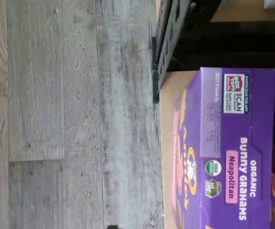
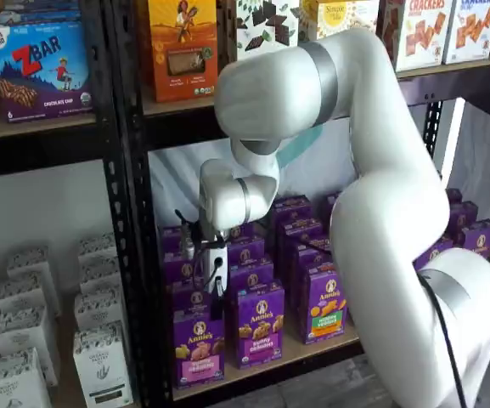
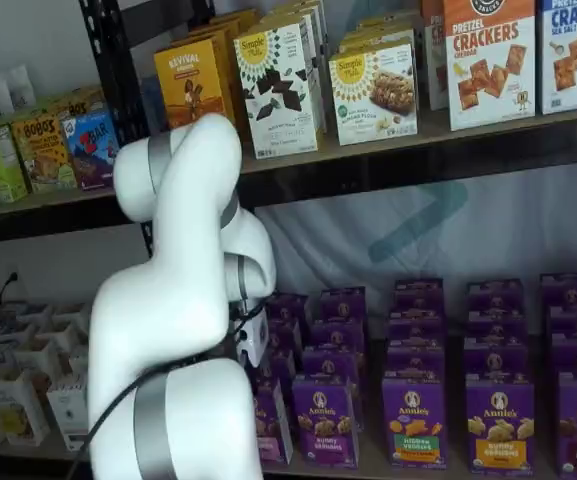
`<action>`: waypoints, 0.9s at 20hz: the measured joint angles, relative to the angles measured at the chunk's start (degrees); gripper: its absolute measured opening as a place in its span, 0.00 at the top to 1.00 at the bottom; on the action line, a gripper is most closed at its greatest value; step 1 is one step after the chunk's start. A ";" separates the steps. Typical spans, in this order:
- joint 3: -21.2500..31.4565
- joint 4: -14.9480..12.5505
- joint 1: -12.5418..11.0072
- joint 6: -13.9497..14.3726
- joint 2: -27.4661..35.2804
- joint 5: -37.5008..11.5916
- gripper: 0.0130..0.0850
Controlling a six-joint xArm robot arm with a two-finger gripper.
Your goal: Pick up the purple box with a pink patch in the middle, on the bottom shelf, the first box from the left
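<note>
Gripper (image 2: 216,299): jaws spread wide, holding nothing, poised just above target | Purple box (image 2: 198,344): upright at front left of the bottom shelf (image 2: 312,350), pink patch showing | Progress: approach made; descent, grasp, lift outstanding.

grey wood-look floor (image 1: 70,114), black metal rack post (image 2: 124,204), white backdrop (image 3: 418,220).
</note>
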 joint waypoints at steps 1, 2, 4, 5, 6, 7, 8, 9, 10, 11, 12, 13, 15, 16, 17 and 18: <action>-0.20 -0.69 0.02 0.63 0.21 0.14 0.00; -0.60 -1.59 0.10 1.50 0.77 0.21 0.00; -1.29 -2.23 0.30 2.20 1.88 0.01 0.00; -1.57 -2.30 0.37 2.33 2.35 -0.11 0.00; -1.87 -2.34 0.44 2.43 2.80 -0.22 0.00; -2.14 -2.33 0.51 2.47 3.18 -0.31 0.00; -2.45 -2.26 0.55 2.45 3.61 -0.40 0.00; -2.81 -2.05 0.60 2.31 4.10 -0.50 0.00; -3.09 -1.93 0.63 2.22 4.44 -0.56 0.00; -3.37 -1.87 0.64 2.19 4.78 -0.62 0.00; -3.59 -1.82 0.65 2.15 5.02 -0.62 0.00; -3.86 -1.81 0.67 2.15 5.30 -0.63 0.00; -4.44 -1.81 0.71 2.20 5.88 -0.61 0.00; -4.70 -1.87 0.74 2.29 6.15 -0.56 0.00; -4.98 -2.02 0.76 2.44 6.43 -0.49 0.00; -5.26 -2.25 0.79 2.67 6.71 -0.46 0.00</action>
